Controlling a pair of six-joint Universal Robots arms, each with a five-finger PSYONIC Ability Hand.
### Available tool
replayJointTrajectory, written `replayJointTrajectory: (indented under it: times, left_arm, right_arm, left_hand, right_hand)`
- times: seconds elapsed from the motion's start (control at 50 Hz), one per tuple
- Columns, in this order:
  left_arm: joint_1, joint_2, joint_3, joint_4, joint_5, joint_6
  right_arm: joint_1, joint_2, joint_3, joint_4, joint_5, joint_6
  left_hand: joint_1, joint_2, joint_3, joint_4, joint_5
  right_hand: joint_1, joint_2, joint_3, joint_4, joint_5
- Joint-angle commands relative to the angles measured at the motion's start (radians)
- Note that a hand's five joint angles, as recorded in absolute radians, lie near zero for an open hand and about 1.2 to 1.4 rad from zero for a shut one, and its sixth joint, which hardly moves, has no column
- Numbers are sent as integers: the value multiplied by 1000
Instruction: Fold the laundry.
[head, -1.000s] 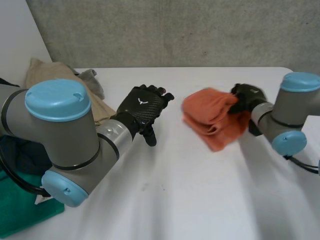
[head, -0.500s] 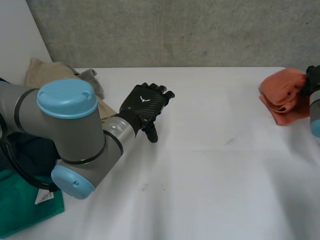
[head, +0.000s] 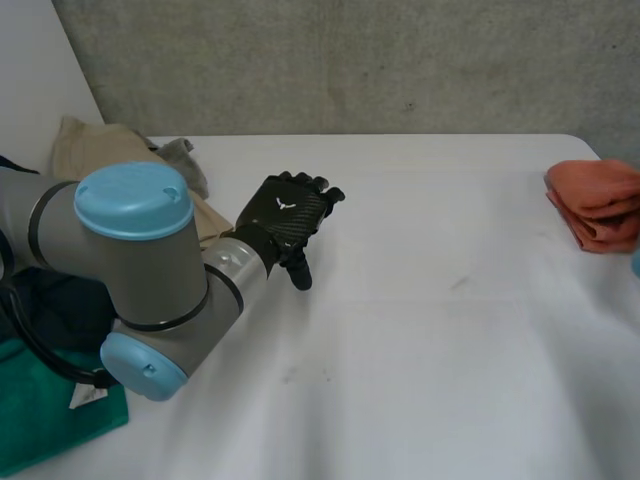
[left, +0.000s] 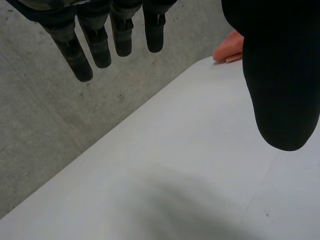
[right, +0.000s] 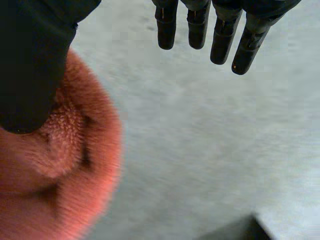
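Lying folded in a thick bundle at the right edge of the white table (head: 420, 340), the orange cloth (head: 598, 203) is seen well apart from the left hand (head: 288, 212). That hand is seen over the left-of-middle part of the table, back upward, at the end of the grey left arm (head: 150, 290) with its light-blue cap. In the left wrist view its fingers (left: 82, 57) are shown straight and slightly spread, with the thumb set well off to one side and nothing held between them. Bare table is seen beneath the palm, and a corner of the orange cloth is glimpsed far beyond the thumb, at the table's edge against the concrete wall (head: 350, 60).

In the right wrist view the right hand (right: 35, 55) is shown relaxed as well: its fingers (right: 222, 42) are extended straight, and a wide gap is left between them and the thumb. The orange cloth is found beside and beneath the thumb (whether the thumb tip actually rests on the nap cannot be told), while grey concrete lies beyond the fingers.

At the table's left side other laundry is heaped: a beige cloth (head: 95, 150), a grey cloth (head: 182, 160) just beside it, and, lower down by the left arm, a green cloth (head: 40, 430).
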Motion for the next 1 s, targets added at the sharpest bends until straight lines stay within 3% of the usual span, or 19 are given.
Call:
replayJointTrajectory:
  times: [0.02, 0.14, 0.22, 0.34, 0.46, 0.56, 0.7, 0.76, 0.9, 1.0]
  left_arm:
    - [7, 49, -24, 0, 0, -1]
    - [53, 97, -27, 8, -4, -1]
    - [111, 127, -29, 44, -41, 4]
    - [296, 140, -16, 224, -138, 48]
    - [516, 13, 52, 305, -91, 240]
    - [591, -121, 120, 232, -8, 398]
    - [679, -130, 110, 146, 2, 441]
    - [693, -110, 94, 115, 3, 470]
    - [726, -76, 76, 29, -21, 653]
    - [759, -118, 79, 20, -111, 762]
  right_arm:
    - [-23, -191, 209, -174, 44, -101]
    - [-5, -405, 474, -343, -49, -97]
    - [101, -557, 681, -456, -166, -87]
    - [244, -740, 1007, -500, -466, -15]
    - [322, -915, 1201, -367, -615, 9]
    - [340, -930, 1227, -138, -614, 9]
    - [330, -929, 1235, 68, -606, 5]
    - [328, -927, 1246, 102, -608, 3]
    - [299, -926, 1289, 102, -615, 0]
    - [294, -903, 1301, 96, -619, -1]
  left_hand:
    - [15, 13, 7, 10, -6]
    - [15, 13, 7, 10, -6]
    - [15, 13, 7, 10, -6]
    - [15, 13, 7, 10, -6]
    - [15, 13, 7, 10, -6]
    - [24, 22, 16, 18, 2]
    - [29, 28, 21, 24, 8]
    - [29, 28, 21, 24, 8]
    - [26, 25, 18, 21, 5]
    - [41, 39, 33, 36, 20]
  right_hand:
    - [-17, -43, -32, -56, -61]
    - [-17, -43, -32, -56, -61]
    - [-17, -43, -32, -56, -61]
    - [-17, -43, -32, -56, -61]
    - [-17, -43, -32, -56, -61]
    - [-17, -43, -32, -56, -61]
    - [-17, -43, -32, -56, -61]
    - [-17, -43, -32, -56, -61]
    - [-17, -43, -32, -56, -61]
    - [-17, -43, -32, -56, -61]
